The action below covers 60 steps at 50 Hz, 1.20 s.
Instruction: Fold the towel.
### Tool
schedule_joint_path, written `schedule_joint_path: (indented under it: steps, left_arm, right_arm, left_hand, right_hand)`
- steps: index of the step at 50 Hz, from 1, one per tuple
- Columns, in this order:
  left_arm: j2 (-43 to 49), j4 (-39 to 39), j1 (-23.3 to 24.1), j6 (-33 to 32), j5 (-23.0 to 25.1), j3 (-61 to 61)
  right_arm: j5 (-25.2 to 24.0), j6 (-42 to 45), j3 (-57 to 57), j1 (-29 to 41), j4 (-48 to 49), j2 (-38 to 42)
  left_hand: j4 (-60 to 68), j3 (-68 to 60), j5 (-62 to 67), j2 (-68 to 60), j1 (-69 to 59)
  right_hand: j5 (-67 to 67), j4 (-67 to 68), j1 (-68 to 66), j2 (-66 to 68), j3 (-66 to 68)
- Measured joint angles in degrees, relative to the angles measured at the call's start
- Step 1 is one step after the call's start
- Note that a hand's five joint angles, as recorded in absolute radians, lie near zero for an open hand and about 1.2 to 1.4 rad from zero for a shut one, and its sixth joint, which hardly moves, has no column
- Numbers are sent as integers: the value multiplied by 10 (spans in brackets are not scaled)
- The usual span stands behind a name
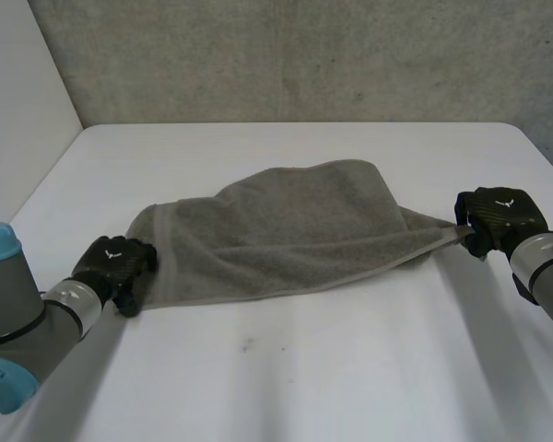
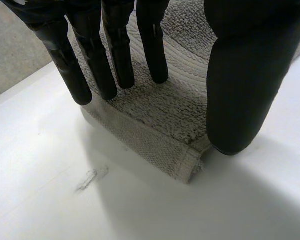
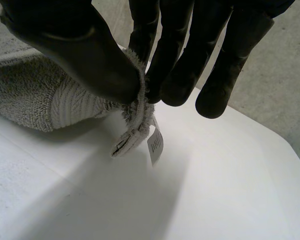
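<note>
Head view: fingers of both hands were hidden beneath the backs of the hands, so each hold had to be read from the wrist views. Both forearms were cut off at the frame edges. The towel (image 1: 295, 230) lay bunched, its far part humped up; what lay under the hump could not be seen.

Towel: grey, stretched across the middle of the white counter (image 1: 304, 368) from one hand to the other.

Left hand (image 1: 115, 267): at the towel's near left corner. In the left wrist view the hand (image 2: 245, 75) had its fingers (image 2: 115, 50) straight and set well apart from the thumb. The hemmed corner of the towel (image 2: 160, 120) lay flat on the counter (image 2: 65, 200) between them. Fingertips were at the towel's edge, the thumb tip down by the corner. No pinch seen; the hand was wide.

Right hand (image 1: 500, 216): at the towel's right corner, which was drawn to a point. In the right wrist view the hand (image 3: 80, 55) pinched the corner of the towel (image 3: 30, 95) between the thumb and a finger (image 3: 145, 30), clear of the counter (image 3: 215, 190). A small white label (image 3: 155, 142) hung from that corner; its print was too small to read.
</note>
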<state>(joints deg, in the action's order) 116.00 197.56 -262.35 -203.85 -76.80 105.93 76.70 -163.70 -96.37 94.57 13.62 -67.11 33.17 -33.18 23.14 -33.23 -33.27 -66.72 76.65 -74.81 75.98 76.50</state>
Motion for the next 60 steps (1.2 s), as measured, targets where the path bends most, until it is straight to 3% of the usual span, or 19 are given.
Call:
schedule_joint_path:
  steps: [23, 44, 50, 60]
  left_arm:
    - [46, 0, 1, 0, 0, -56]
    - [51, 19, 3, 7, -1, -71]
    - [56, 20, 5, 5, 0, -70]
    - [33, 16, 10, 3, -4, -57]
  right_arm:
    - [-1, 4, 0, 2, 0, 7]
    - [-1, 7, 0, 2, 0, 11]
    - [-2, 7, 0, 2, 0, 12]
    - [2, 20, 0, 2, -3, -2]
  left_hand:
    - [122, -122, 92, -123, -122]
    - [229, -228, 226, -228, -228]
    - [327, -325, 320, -327, -317]
    - [364, -361, 348, -364, -344]
  right_hand:
    - [0, 0, 0, 0, 0]
    - [0, 0, 0, 0, 0]
    - [0, 0, 0, 0, 0]
    - [0, 0, 0, 0, 0]
